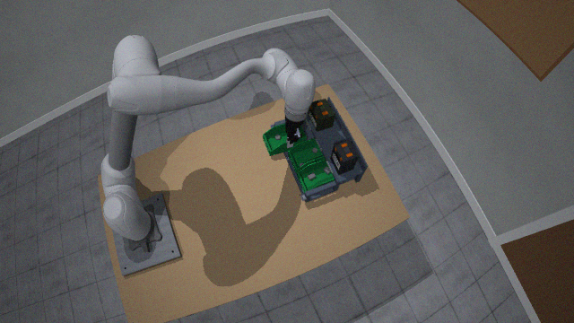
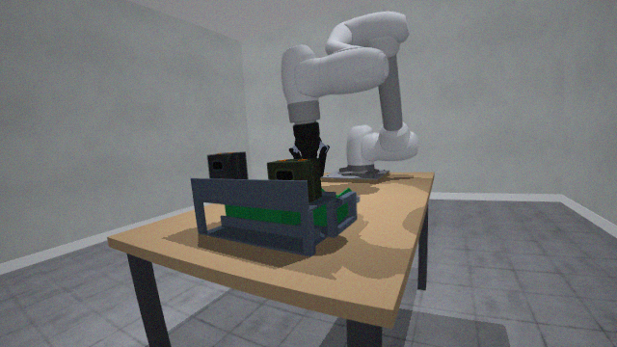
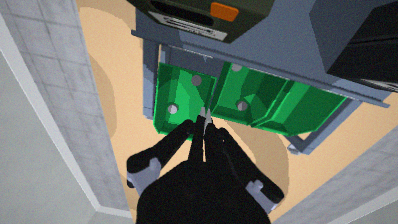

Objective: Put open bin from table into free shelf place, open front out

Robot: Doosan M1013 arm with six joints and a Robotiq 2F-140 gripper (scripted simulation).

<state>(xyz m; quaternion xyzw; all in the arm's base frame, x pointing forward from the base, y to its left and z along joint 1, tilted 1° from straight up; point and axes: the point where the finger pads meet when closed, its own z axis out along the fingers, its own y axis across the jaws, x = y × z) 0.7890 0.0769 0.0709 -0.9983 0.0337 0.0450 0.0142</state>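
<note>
My gripper (image 3: 204, 113) is shut on the thin side wall of the green open bin (image 3: 182, 100), which has small grey parts (image 3: 172, 108) inside. In the overhead view this bin (image 1: 279, 140) sits at the far end of the row, and its open front juts out past the grey shelf (image 1: 325, 154) toward the table's middle. Two other green bins (image 1: 310, 165) stand beside it in the shelf's lower row; they also show in the wrist view (image 3: 250, 97). I cannot tell if the held bin rests on the shelf floor or hangs just above it.
Two dark boxes with orange marks (image 1: 323, 114) (image 1: 344, 157) stand on the shelf's upper board, right behind my gripper. In the side view, the shelf's grey back panel (image 2: 251, 193) hides most of the bins. The arm's base (image 1: 148, 233) is bolted at the table's other end.
</note>
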